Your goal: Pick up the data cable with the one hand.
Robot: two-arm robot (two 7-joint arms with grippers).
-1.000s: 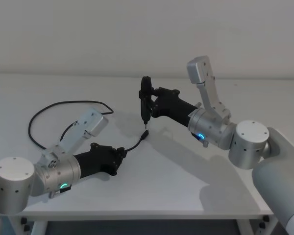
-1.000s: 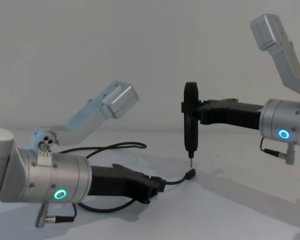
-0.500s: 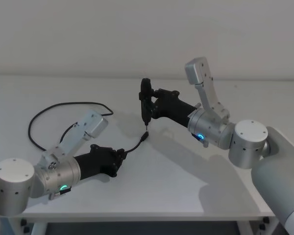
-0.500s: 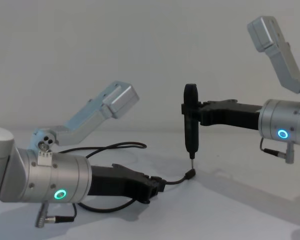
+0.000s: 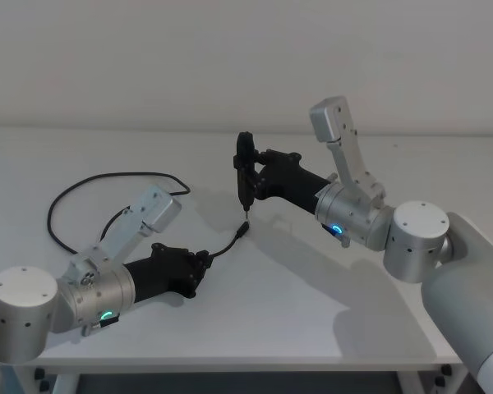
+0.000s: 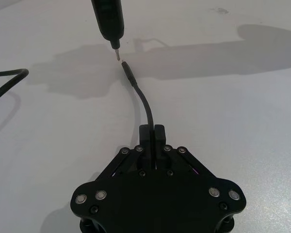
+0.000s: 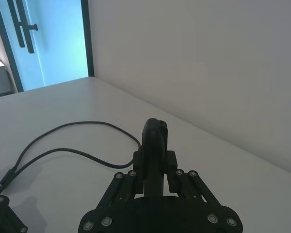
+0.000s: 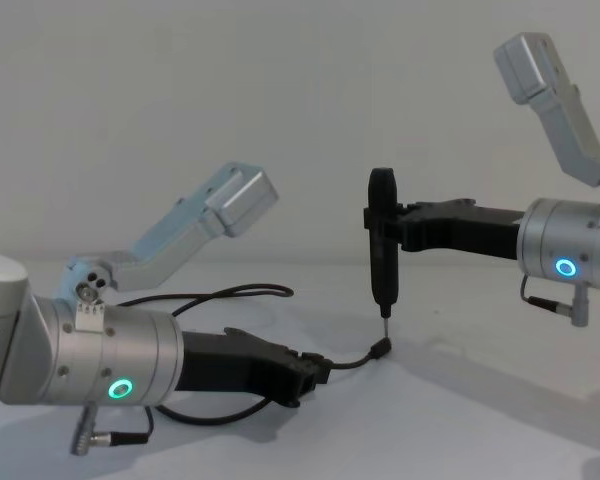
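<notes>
White table (image 5: pixel 296 287): cable (image 6: pixel 144 103) inside left tool (image 6: pixel 153 137).

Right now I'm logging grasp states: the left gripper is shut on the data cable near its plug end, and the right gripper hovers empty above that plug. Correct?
Not quite. The right gripper is not empty: it grips a dark pen-like tool, tip down over the plug, as the chest view shows. The left gripper is indeed shut on the data cable.
</notes>
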